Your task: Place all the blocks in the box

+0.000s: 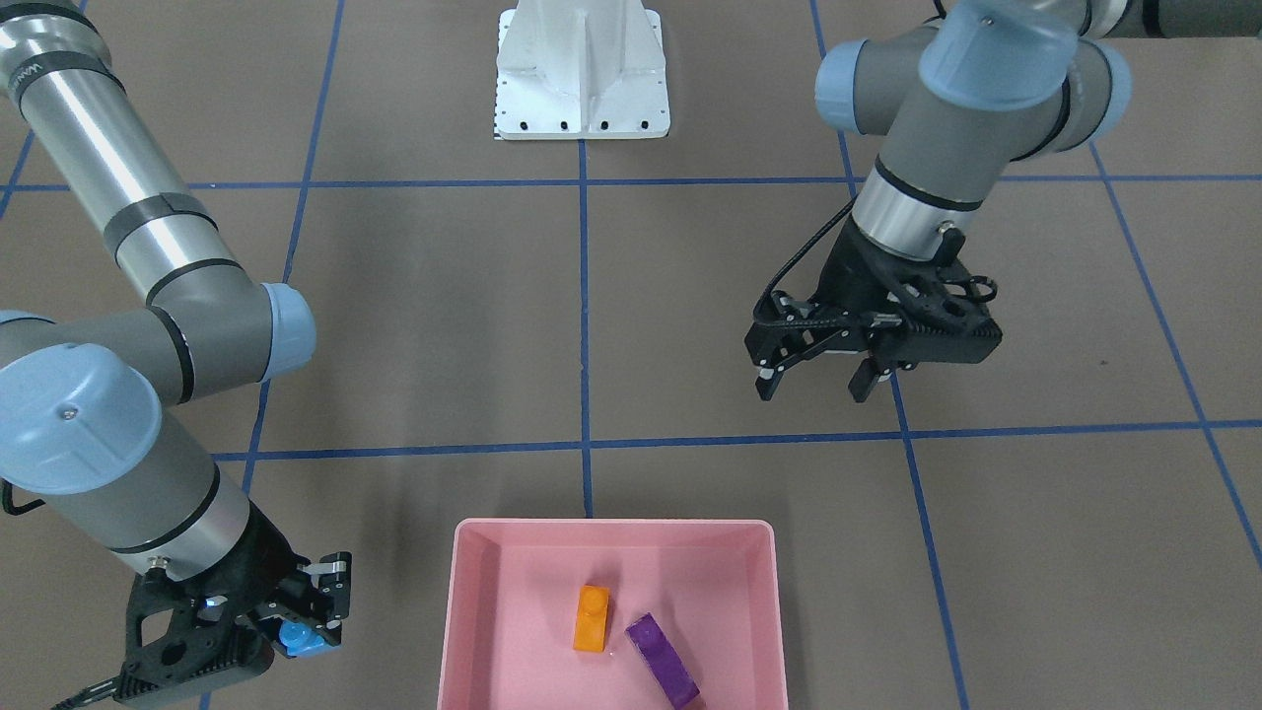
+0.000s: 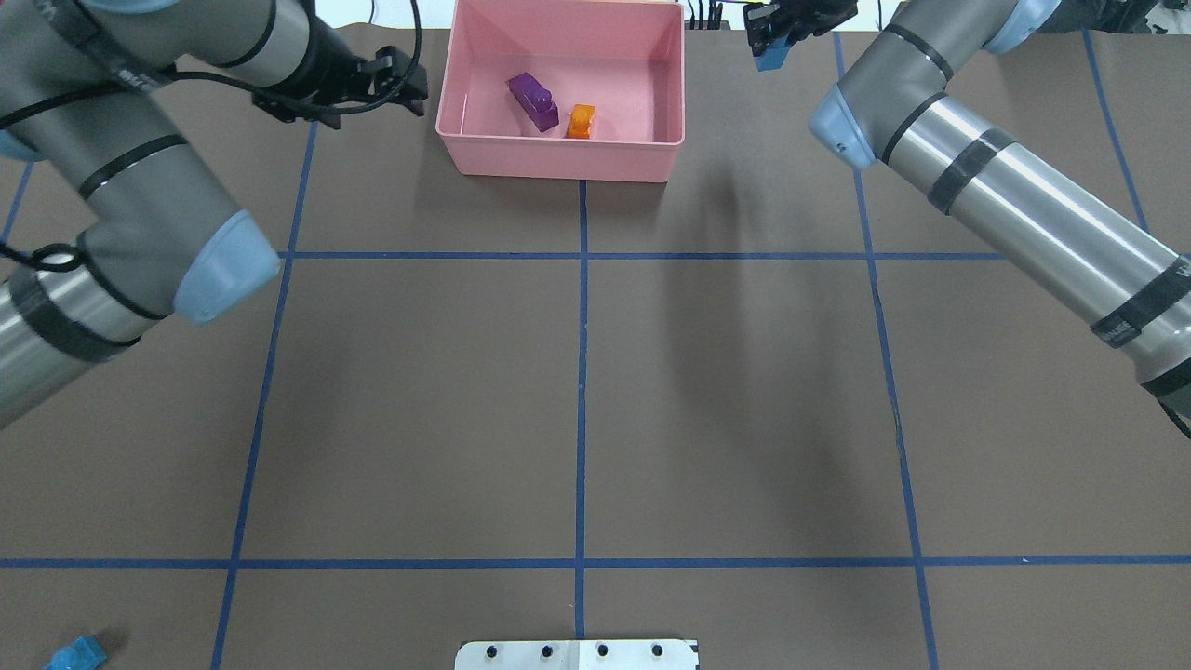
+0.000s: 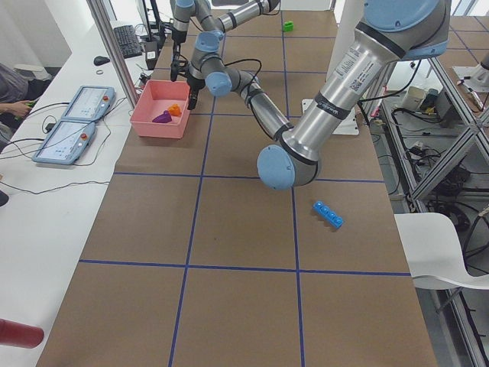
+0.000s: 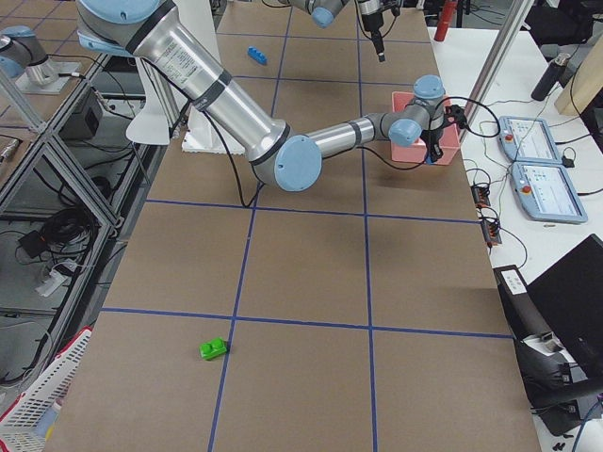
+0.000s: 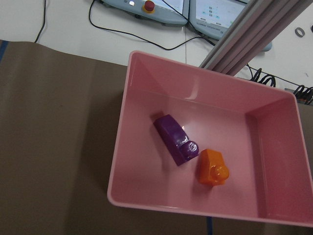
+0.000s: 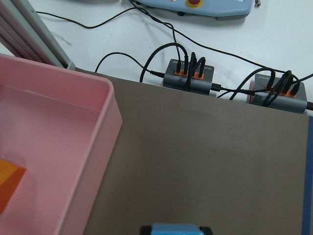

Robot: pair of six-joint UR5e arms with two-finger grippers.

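Our right pincer [image 1: 302, 631], pinching the small blue block [image 1: 293, 638], hangs just outside the box's [image 1: 611, 526] short wall; we judge it must cross that rim.

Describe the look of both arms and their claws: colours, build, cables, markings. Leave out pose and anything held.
Both the left arm and right arm have silver metal tubes, grey joint housings, light-blue round caps and black bands; the tube lettering is unreadable. The left claw and right claw are black skeletal frames with two fingers. A black cable loops at the left wrist.
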